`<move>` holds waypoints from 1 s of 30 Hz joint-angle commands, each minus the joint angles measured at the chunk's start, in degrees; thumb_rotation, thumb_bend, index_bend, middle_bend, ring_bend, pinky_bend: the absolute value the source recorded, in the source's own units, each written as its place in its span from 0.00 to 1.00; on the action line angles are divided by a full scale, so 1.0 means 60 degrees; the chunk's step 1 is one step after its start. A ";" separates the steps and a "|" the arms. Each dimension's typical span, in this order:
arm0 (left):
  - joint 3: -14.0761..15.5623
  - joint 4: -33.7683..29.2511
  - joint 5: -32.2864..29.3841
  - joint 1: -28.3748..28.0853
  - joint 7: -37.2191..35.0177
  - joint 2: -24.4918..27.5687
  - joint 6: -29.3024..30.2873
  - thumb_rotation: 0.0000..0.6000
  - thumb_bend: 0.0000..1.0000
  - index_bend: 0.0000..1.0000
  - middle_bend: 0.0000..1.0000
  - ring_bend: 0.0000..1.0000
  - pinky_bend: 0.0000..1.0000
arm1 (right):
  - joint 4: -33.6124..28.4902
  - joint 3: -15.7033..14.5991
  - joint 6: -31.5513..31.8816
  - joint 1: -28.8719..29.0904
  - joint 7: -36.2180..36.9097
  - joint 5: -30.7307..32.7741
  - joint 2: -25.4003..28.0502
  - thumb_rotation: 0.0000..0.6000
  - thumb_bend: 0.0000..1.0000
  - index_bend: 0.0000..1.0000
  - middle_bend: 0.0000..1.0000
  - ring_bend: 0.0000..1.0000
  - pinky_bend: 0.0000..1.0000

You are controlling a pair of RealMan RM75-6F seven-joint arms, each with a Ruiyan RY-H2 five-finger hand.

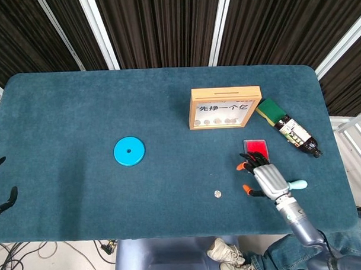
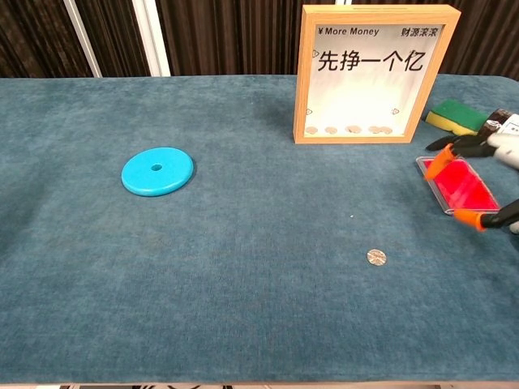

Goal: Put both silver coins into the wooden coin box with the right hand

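Left hand (image 1: 0,196): at the far left table edge in the head view, fingers apart, holding nothing; it has no part in this step.
Blue disc (image 1: 129,151): flat on the cloth, well apart from the work; ignore it.
Wooden coin box (image 1: 225,107): upright at the back of the table, slot on its top edge, a row of coins showing through the front window.
Silver coin (image 1: 217,193): lies flat on the cloth near the front edge, alone; only one loose coin shows in either view.
Step in hand: reach and pick this coin, in my judgement.
Right hand (image 1: 262,175): hovers just right of the coin, over the near end of the red case (image 1: 256,148), fingers spread and empty.
How to do it well: come down leftward over the coin, set thumb and a fingertip on opposite edges, and press lightly into the soft cloth so that the thin rim lifts.
Risk: a flat coin may slide or flip away instead of rising.
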 commanded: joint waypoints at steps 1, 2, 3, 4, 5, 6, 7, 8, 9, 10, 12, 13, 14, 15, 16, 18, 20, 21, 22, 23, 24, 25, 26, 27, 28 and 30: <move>0.0001 0.0054 0.0069 0.0023 -0.0041 -0.0035 0.0052 1.00 0.41 0.11 0.00 0.00 0.00 | 0.0146 0.0220 -0.0218 0.0064 -0.0106 -0.0058 -0.0407 1.00 0.41 0.35 0.11 0.00 0.00; 0.0008 0.0065 0.0068 0.0032 -0.0041 -0.0038 0.0041 1.00 0.41 0.11 0.00 0.00 0.00 | 0.0271 0.0273 -0.0256 0.0080 -0.0187 -0.0129 -0.0567 1.00 0.41 0.35 0.11 0.00 0.00; 0.0011 0.0062 0.0052 0.0038 -0.0046 -0.0035 0.0023 1.00 0.41 0.11 0.00 0.00 0.00 | 0.0359 0.0304 -0.0272 0.0086 -0.0256 -0.0175 -0.0670 1.00 0.41 0.35 0.11 0.00 0.00; 0.0012 0.0051 0.0032 0.0045 -0.0055 -0.0028 0.0004 1.00 0.41 0.11 0.00 0.00 0.00 | 0.0448 0.0335 -0.0288 0.0090 -0.0326 -0.0216 -0.0776 1.00 0.41 0.36 0.11 0.00 0.00; 0.0005 0.0037 0.0007 0.0052 -0.0062 -0.0016 -0.0015 1.00 0.41 0.11 0.00 0.00 0.00 | 0.0558 0.0380 -0.0318 0.0090 -0.0411 -0.0255 -0.0921 1.00 0.41 0.36 0.11 0.00 0.00; 0.0001 0.0029 -0.0006 0.0055 -0.0063 -0.0008 -0.0026 1.00 0.41 0.11 0.00 0.00 0.00 | 0.0611 0.0406 -0.0354 0.0090 -0.0445 -0.0272 -0.1000 1.00 0.41 0.36 0.11 0.00 0.00; -0.0004 0.0021 -0.0019 0.0057 -0.0065 -0.0002 -0.0038 1.00 0.41 0.11 0.00 0.00 0.00 | 0.0652 0.0433 -0.0387 0.0087 -0.0464 -0.0284 -0.1065 1.00 0.41 0.36 0.11 0.00 0.00; -0.0007 0.0001 -0.0043 0.0062 -0.0075 0.0010 -0.0065 1.00 0.41 0.11 0.00 0.00 0.00 | 0.0698 0.0471 -0.0442 0.0090 -0.0477 -0.0310 -0.1155 1.00 0.41 0.37 0.11 0.00 0.00; -0.0008 -0.0013 -0.0055 0.0064 -0.0083 0.0018 -0.0081 1.00 0.41 0.11 0.00 0.00 0.00 | 0.0722 0.0492 -0.0464 0.0087 -0.0490 -0.0335 -0.1202 1.00 0.41 0.38 0.11 0.00 0.00; -0.0007 -0.0022 -0.0059 0.0068 -0.0088 0.0027 -0.0093 1.00 0.41 0.11 0.00 0.00 0.00 | 0.0742 0.0508 -0.0467 0.0079 -0.0514 -0.0370 -0.1245 1.00 0.41 0.38 0.11 0.00 0.00; -0.0016 -0.0031 -0.0063 0.0076 -0.0090 0.0040 -0.0096 1.00 0.41 0.11 0.00 0.00 0.00 | 0.0780 0.0526 -0.0404 0.0035 -0.0612 -0.0498 -0.1358 1.00 0.41 0.39 0.11 0.00 0.00; -0.0024 -0.0035 -0.0071 0.0082 -0.0097 0.0042 -0.0093 1.00 0.41 0.11 0.00 0.00 0.00 | 0.0809 0.0523 -0.0387 0.0014 -0.0654 -0.0546 -0.1402 1.00 0.41 0.39 0.11 0.00 0.00; -0.0029 -0.0039 -0.0080 0.0087 -0.0103 0.0044 -0.0094 1.00 0.41 0.11 0.00 0.00 0.00 | 0.0822 0.0516 -0.0375 -0.0005 -0.0689 -0.0598 -0.1443 1.00 0.41 0.40 0.11 0.00 0.00; -0.0031 -0.0041 -0.0090 0.0092 -0.0102 0.0047 -0.0101 1.00 0.41 0.11 0.00 0.00 0.00 | 0.0820 0.0504 -0.0357 -0.0032 -0.0713 -0.0647 -0.1483 1.00 0.41 0.40 0.11 0.00 0.00; -0.0030 -0.0046 -0.0093 0.0095 -0.0097 0.0052 -0.0109 1.00 0.41 0.11 0.00 0.00 0.00 | 0.0824 0.0500 -0.0352 -0.0055 -0.0716 -0.0683 -0.1521 1.00 0.41 0.40 0.11 0.00 0.00; -0.0027 -0.0061 -0.0083 0.0103 -0.0094 0.0062 -0.0117 1.00 0.41 0.11 0.00 0.00 0.00 | 0.0819 0.0462 -0.0367 -0.0111 -0.0743 -0.0775 -0.1594 1.00 0.41 0.40 0.11 0.00 0.00; -0.0029 -0.0064 -0.0073 0.0109 -0.0090 0.0064 -0.0117 1.00 0.41 0.11 0.00 0.00 0.00 | 0.0763 0.0383 -0.0381 -0.0181 -0.0801 -0.0878 -0.1604 1.00 0.41 0.40 0.11 0.00 0.00; -0.0031 -0.0074 -0.0066 0.0110 -0.0105 0.0065 -0.0119 1.00 0.41 0.11 0.00 0.00 0.00 | 0.0715 0.0332 -0.0385 -0.0216 -0.0831 -0.0927 -0.1586 1.00 0.41 0.40 0.11 0.00 0.00; -0.0034 -0.0077 -0.0063 0.0113 -0.0121 0.0068 -0.0120 1.00 0.41 0.11 0.00 0.00 0.00 | 0.0666 0.0283 -0.0375 -0.0259 -0.0862 -0.0973 -0.1564 1.00 0.41 0.40 0.11 0.00 0.00; -0.0033 -0.0074 -0.0058 0.0115 -0.0125 0.0071 -0.0124 1.00 0.41 0.11 0.00 0.00 0.00 | 0.0620 0.0240 -0.0354 -0.0307 -0.0890 -0.1014 -0.1546 1.00 0.41 0.40 0.11 0.00 0.00; -0.0031 -0.0070 -0.0057 0.0116 -0.0120 0.0073 -0.0132 1.00 0.41 0.11 0.00 0.00 0.00 | 0.0581 0.0204 -0.0335 -0.0358 -0.0914 -0.1040 -0.1529 1.00 0.41 0.40 0.11 0.00 0.00; -0.0028 -0.0074 -0.0059 0.0118 -0.0116 0.0073 -0.0147 1.00 0.41 0.11 0.00 0.00 0.00 | 0.0542 0.0177 -0.0326 -0.0422 -0.0930 -0.1052 -0.1511 1.00 0.41 0.40 0.11 0.00 0.00; -0.0027 -0.0078 -0.0058 0.0119 -0.0116 0.0075 -0.0153 1.00 0.41 0.11 0.00 0.00 0.00 | 0.0532 0.0177 -0.0325 -0.0457 -0.0927 -0.1051 -0.1509 1.00 0.41 0.40 0.11 0.00 0.00; -0.0027 -0.0082 -0.0054 0.0120 -0.0110 0.0077 -0.0155 1.00 0.41 0.11 0.00 0.00 0.00 | 0.0536 0.0185 -0.0327 -0.0483 -0.0921 -0.1052 -0.1512 1.00 0.41 0.40 0.11 0.00 0.00; -0.0026 -0.0081 -0.0050 0.0121 -0.0097 0.0079 -0.0156 1.00 0.41 0.11 0.00 0.00 0.00 | 0.0559 0.0196 -0.0341 -0.0505 -0.0917 -0.1046 -0.1519 1.00 0.41 0.40 0.11 0.00 0.00; -0.0024 -0.0093 -0.0059 0.0131 -0.0073 0.0083 -0.0163 1.00 0.41 0.11 0.00 0.00 0.00 | 0.0639 0.0222 -0.0359 -0.0538 -0.0895 -0.1085 -0.1546 1.00 0.41 0.40 0.11 0.00 0.00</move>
